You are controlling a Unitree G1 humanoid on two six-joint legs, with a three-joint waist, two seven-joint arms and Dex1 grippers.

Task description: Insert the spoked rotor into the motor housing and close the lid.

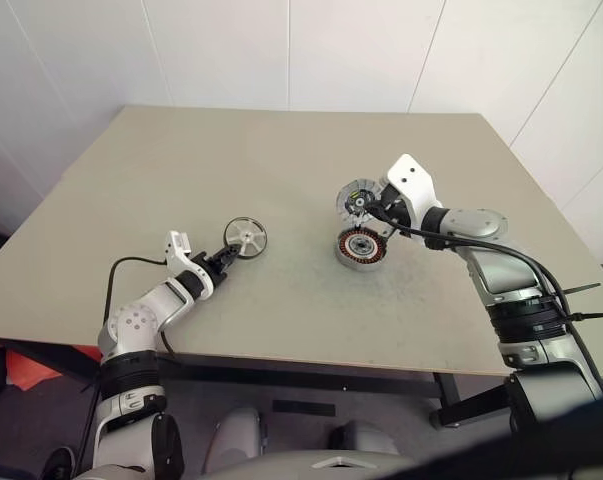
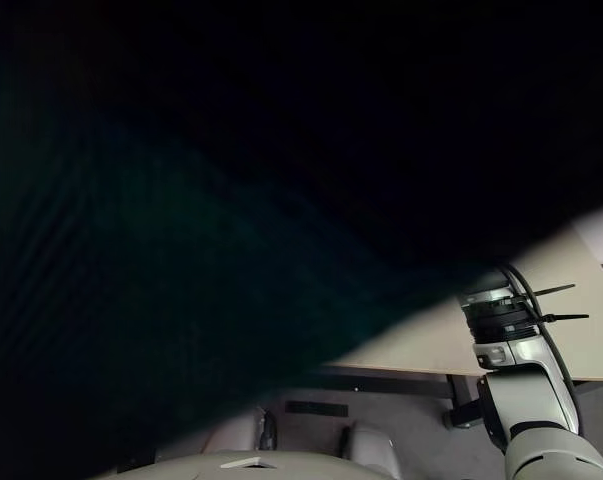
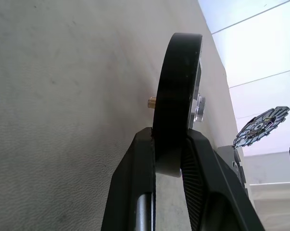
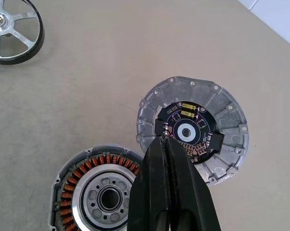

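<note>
Both claws we see clamped: our left gripper (image 1: 224, 257) pinches the spoked rotor (image 3: 177, 101) by its dark rim, while our right gripper (image 4: 165, 144), fingers pressed together, holds nothing, near the lid standing (image 4: 192, 128) just behind the motor housing (image 1: 361, 247).

Rotor (image 1: 245, 237) on counter (image 1: 281, 160), left of housing (image 1: 361, 247), well apart – rim between left tool (image 1: 224, 257) fingers. Lid (image 1: 354, 201) stands just behind housing – right tool (image 1: 374, 210) at lid.

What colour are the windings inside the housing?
Copper-red windings in the housing, best in the right wrist view.
</note>
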